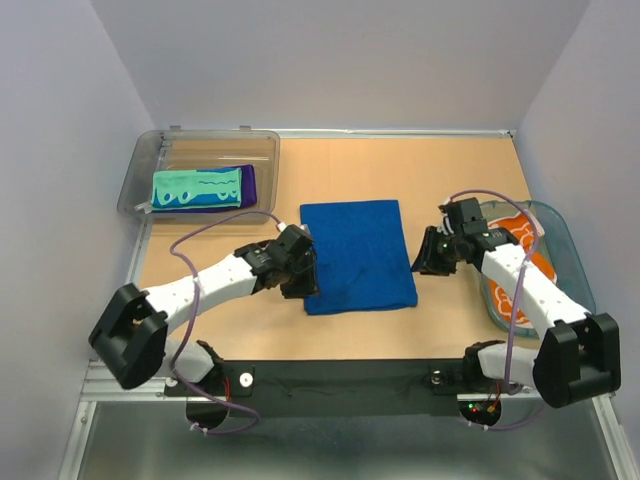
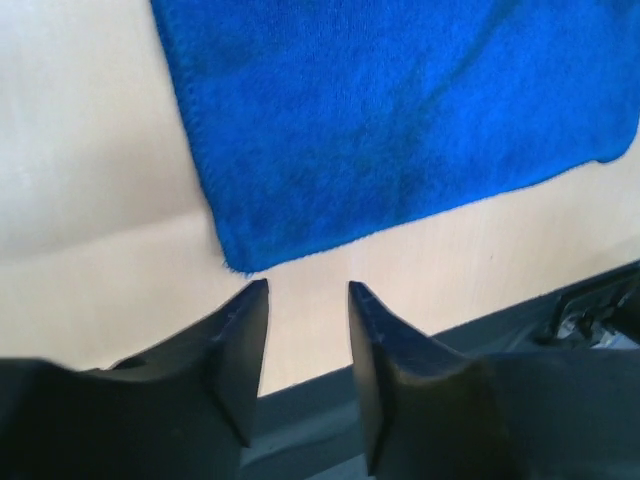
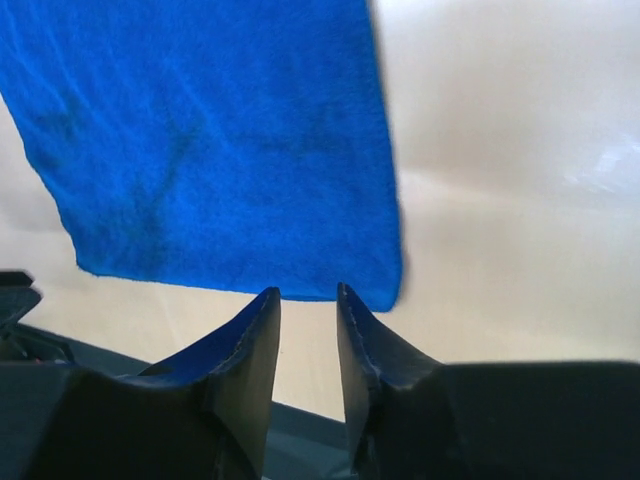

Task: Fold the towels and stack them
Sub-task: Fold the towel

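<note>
Blue towel (image 1: 357, 256) looked soft, light and floppy, so I'd pinch its near corners, where the left gripper (image 2: 307, 285) and right gripper (image 3: 307, 290) both hung part-open, empty.

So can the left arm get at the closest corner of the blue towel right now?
Probably yes. The left gripper hangs open just short of that corner of the blue towel, with only bare table between them and nothing lying on it.

left arm (image 1: 205, 285): stretched forward, angled inward
left gripper (image 2: 308, 286): tipped down; fingers parted, nothing between
right arm (image 1: 525, 282): stretched forward, angled inward
right gripper (image 3: 308, 290): tipped down; fingers parted, nothing between
</note>
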Motion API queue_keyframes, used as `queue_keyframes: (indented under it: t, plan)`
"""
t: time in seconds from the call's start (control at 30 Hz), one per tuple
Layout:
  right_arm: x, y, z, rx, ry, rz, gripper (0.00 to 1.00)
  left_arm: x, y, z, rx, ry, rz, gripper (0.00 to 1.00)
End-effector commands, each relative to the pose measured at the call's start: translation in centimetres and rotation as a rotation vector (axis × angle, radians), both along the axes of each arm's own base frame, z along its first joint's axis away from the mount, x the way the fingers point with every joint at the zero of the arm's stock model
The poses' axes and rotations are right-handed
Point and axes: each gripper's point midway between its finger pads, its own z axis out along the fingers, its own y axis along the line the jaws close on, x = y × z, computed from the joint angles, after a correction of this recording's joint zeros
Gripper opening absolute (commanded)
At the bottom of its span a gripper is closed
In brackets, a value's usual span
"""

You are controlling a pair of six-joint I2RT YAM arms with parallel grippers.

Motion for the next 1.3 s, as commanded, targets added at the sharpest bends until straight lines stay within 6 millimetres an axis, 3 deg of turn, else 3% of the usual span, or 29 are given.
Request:
queue_keyframes:
  t: [0.0, 0.13, 0.23, 0.27, 0.43, 0.57, 0.63, 0.7, 0.77, 0.83, 0.9, 1.0, 1.1, 1.23, 1.27]
  plan:
    - [0.3, 3.0, -1.0, 0.060, -0.009, 0.063, 0.33, 1.3, -2.7, 0.2, -0.022, -0.021, -0.064, 0.42]
    - [-1.2, 3.9, -4.1, 0.087, 0.063, 0.069, 0.32, 0.8, -2.9, -2.7, 0.032, 0.038, -0.117, 0.30]
    - [-2.9, 3.2, -6.9, 0.060, 0.132, 0.064, 0.32, -0.2, -1.7, -5.2, 0.086, 0.080, -0.126, 0.25]
    - [-3.9, 2.9, -8.1, 0.045, 0.173, 0.065, 0.32, -1.0, -0.9, -6.4, 0.108, 0.107, -0.129, 0.24]
    - [-5.6, 1.5, -10.0, -0.015, 0.238, 0.012, 0.33, -3.3, 2.5, -9.4, 0.217, 0.178, -0.124, 0.19]
    - [-4.5, 0.3, -8.7, -0.076, 0.172, -0.034, 0.35, -2.6, 4.0, -8.0, 0.263, 0.116, -0.062, 0.21]
    - [-3.6, 0.0, -7.6, -0.101, 0.136, -0.026, 0.35, -1.1, 4.6, -6.8, 0.304, 0.047, -0.026, 0.28]
    - [-2.2, 0.4, -5.2, -0.098, 0.062, 0.031, 0.37, 0.2, 4.1, -4.9, 0.298, -0.010, -0.029, 0.38]
    - [-1.1, 2.0, -2.3, -0.083, -0.047, 0.142, 0.39, 1.4, 3.2, -2.8, 0.267, -0.074, -0.026, 0.52]
    - [-1.2, 3.8, -0.9, -0.096, -0.113, 0.235, 0.42, 1.9, 2.8, -1.6, 0.245, -0.106, -0.029, 0.61]
    - [-1.1, 5.5, 0.4, -0.073, -0.151, 0.292, 0.43, 2.5, 2.1, 0.0, 0.202, -0.139, -0.024, 0.64]
    - [-2.2, 9.9, 1.1, -0.046, -0.212, 0.450, 0.43, 3.2, 2.1, 1.6, 0.176, -0.185, 0.013, 0.65]
    - [-2.9, 12.5, 0.8, -0.058, -0.257, 0.572, 0.40, 4.3, 3.0, 1.8, 0.182, -0.199, 0.041, 0.65]
    - [-4.8, 15.6, -1.4, -0.119, -0.267, 0.765, 0.40, 7.0, 5.9, 1.8, 0.215, -0.224, 0.091, 0.65]
    - [-5.0, 15.8, -1.7, -0.135, -0.276, 0.803, 0.40, 8.2, 7.5, 2.0, 0.232, -0.236, 0.114, 0.65]
